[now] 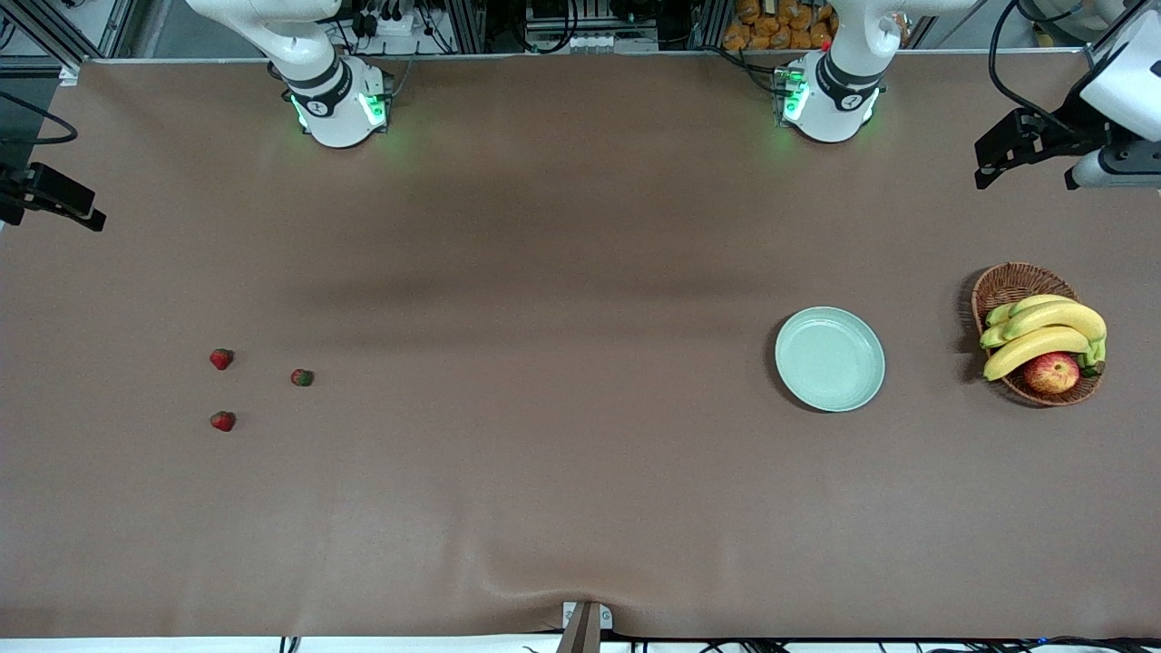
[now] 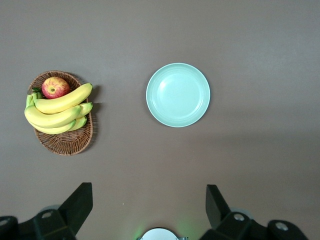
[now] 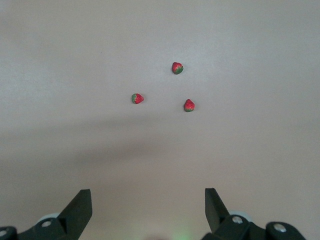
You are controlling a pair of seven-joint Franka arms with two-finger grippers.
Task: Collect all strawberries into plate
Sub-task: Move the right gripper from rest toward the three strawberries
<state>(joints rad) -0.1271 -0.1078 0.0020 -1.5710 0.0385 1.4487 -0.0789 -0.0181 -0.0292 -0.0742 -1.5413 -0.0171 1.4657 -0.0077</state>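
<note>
Three strawberries lie on the brown table toward the right arm's end: one [image 1: 221, 359], a second [image 1: 302, 377] beside it, and a third [image 1: 223, 421] nearest the front camera. In the right wrist view they show as small red berries [image 3: 177, 68], [image 3: 137, 98], [image 3: 189, 105]. The pale mint-green plate [image 1: 830, 358] [image 2: 178, 95] sits toward the left arm's end with nothing on it. My right gripper [image 3: 147, 195] [image 1: 63, 199] hangs open, high over the table edge at its end. My left gripper [image 2: 148, 192] [image 1: 1002, 154] hangs open, high above its end.
A brown wicker basket [image 1: 998, 286] [image 2: 65, 142] with bananas [image 1: 1043, 331] and a red-yellow apple [image 1: 1052, 372] stands beside the plate, closer to the table's end. A wide stretch of brown cloth separates the berries from the plate.
</note>
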